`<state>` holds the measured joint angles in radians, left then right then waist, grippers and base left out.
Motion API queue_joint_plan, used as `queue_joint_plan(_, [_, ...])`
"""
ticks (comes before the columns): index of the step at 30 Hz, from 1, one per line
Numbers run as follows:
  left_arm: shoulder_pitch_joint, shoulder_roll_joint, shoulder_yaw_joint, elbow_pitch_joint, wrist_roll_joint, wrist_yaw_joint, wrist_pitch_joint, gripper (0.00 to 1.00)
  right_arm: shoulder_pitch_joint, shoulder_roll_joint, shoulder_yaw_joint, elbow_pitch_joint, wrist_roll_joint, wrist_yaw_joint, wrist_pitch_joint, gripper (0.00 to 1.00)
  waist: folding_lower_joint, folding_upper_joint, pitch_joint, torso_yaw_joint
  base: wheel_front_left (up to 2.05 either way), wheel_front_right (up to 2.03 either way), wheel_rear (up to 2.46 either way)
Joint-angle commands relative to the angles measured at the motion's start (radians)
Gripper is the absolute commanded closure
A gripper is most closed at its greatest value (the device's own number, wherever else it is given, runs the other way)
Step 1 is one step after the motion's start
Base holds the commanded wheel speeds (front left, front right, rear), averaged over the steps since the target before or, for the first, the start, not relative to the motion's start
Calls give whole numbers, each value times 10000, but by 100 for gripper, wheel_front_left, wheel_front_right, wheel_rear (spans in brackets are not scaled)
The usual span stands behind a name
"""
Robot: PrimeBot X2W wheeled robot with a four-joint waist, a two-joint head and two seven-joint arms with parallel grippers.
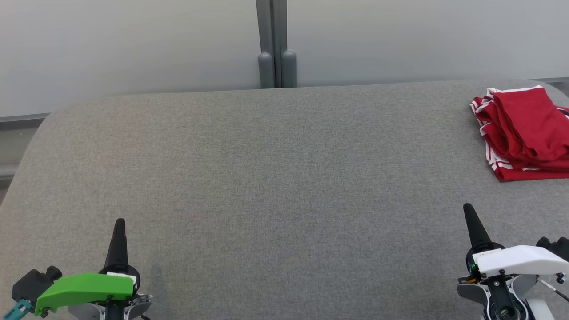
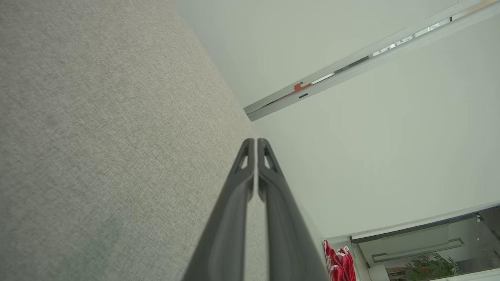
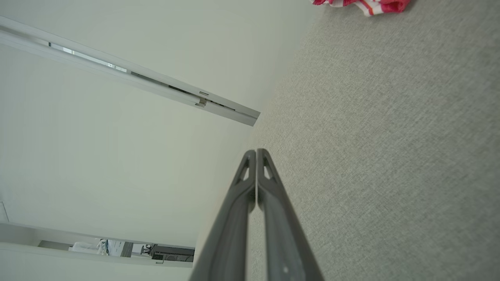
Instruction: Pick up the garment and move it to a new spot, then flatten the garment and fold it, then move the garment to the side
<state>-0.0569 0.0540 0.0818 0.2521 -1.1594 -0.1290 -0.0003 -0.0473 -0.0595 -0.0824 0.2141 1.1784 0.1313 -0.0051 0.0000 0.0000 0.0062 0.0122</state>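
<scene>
**Head view, with both wrist views.** The garment [image 1: 524, 133], red with white edging, lies bunched in loose layers at the far right of the grey cloth-topped bench [image 1: 266, 178]. Its right part is cut off by the picture's edge, so I cannot give its long axis with confidence. My right claw [image 1: 468, 209] rests at the near right, its fingers pressed together to a single point and holding nothing. The garment lies ahead of it and slightly to its right, apart from it, with bare bench between. My left claw [image 1: 120, 222], likewise closed and empty, sits at the near left, well apart from the garment, across the width of the bench. In the right wrist view the garment [image 3: 363, 4] shows at the top edge, beyond the fingertips; in the left wrist view it [image 2: 340, 261] shows low, to the side of the fingers. Judgement: the right arm is plainly the nearer. A forward reach biased slightly outward, with the jaws parted first, should meet the garment's near hem.
</scene>
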Motion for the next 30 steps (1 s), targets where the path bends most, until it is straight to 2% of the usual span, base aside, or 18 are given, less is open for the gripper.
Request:
queue_joint_plan(1, [-236,23,56,-107,-267,-19,73,100,-199,-19,-41,-38,269,-4,68,100,0,0,-1,-3,0,0,0])
queue_joint_plan(30, [-452,-13,235,-94,-2804,-26,725,100,-484,26,-190,174,2727,-2,737,100,0,0,-17,-67,0,0,0])
